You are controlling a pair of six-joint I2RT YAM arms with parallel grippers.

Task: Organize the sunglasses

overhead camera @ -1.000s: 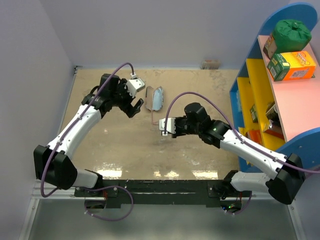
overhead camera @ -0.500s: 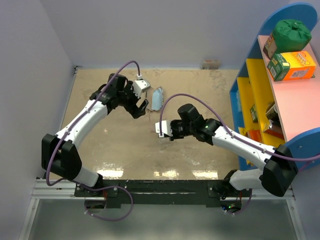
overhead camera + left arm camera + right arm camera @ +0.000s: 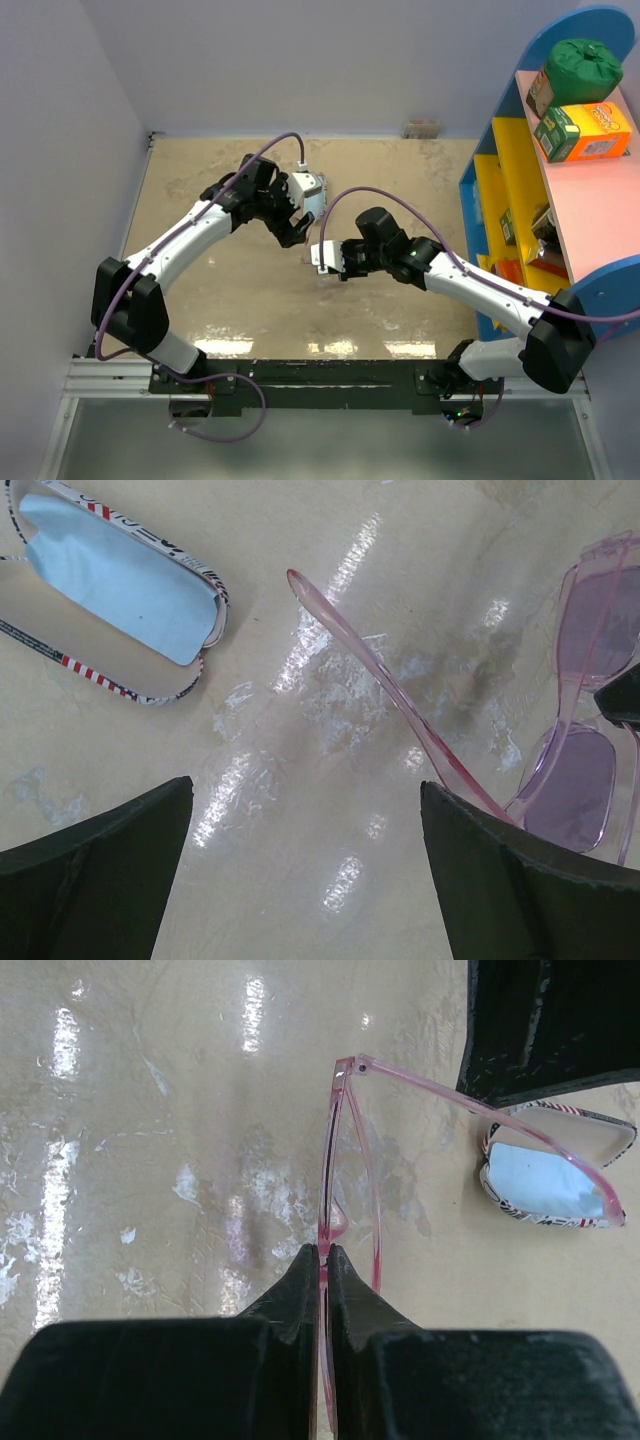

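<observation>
The sunglasses (image 3: 343,1065) have a thin pink frame and pale lenses (image 3: 570,780). My right gripper (image 3: 322,1252) is shut on the front frame, seen edge-on, well above the table. One arm of the sunglasses (image 3: 380,675) sticks out open toward the flag-print case (image 3: 150,685). The case lies open with a light blue cloth (image 3: 120,590) inside. My left gripper (image 3: 305,810) is open above bare table, its right finger (image 3: 520,890) next to that arm. In the top view the left gripper (image 3: 293,222) sits just up-left of the right gripper (image 3: 312,262) and covers the case.
A blue, yellow and pink shelf unit (image 3: 500,190) stands along the right side, with a green bag (image 3: 583,65) and an orange box (image 3: 585,132) on top. Walls close the left and back. A small object (image 3: 421,127) sits at the back edge.
My left arm has swung right and nearer, from beside the case to over it, close to the sunglasses. The right gripper has shifted slightly down and is still shut on the frame.
</observation>
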